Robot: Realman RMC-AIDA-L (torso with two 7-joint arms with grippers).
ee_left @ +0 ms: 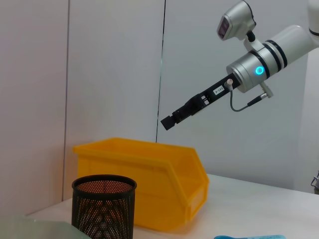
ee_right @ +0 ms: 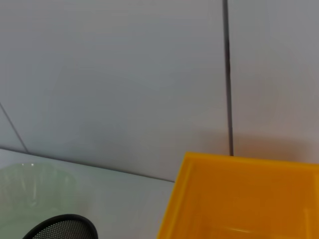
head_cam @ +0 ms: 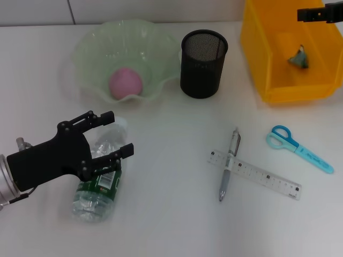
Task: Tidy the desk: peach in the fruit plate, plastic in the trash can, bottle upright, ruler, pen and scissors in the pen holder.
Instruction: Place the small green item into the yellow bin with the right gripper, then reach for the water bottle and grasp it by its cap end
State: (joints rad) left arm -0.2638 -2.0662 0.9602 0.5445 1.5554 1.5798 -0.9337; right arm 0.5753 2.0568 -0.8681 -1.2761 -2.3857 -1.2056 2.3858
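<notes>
Bottle isn't in hand right now: it's lying on its side on the desk, cap end pointing away from the robot, and the left gripper is sitting right over it with its fingers spread wide on either side of the neck end. It isn't gripping anything, as far as I can see.

Peach is lying in the fruit plate and the plastic is sitting in the yellow bin, so I'd say those two are sorted. The right gripper is hanging above that bin, and I can't tell whether it's open or closed.

Off to the left gripper's right side, the pen is lying across the ruler, with the scissors just beyond, and the pen holder is standing out ahead.

My guess is the next move is the right gripper's, at the bin, with the bottle still to be tipped up onto its base. It's round, so it could easily roll out.
</notes>
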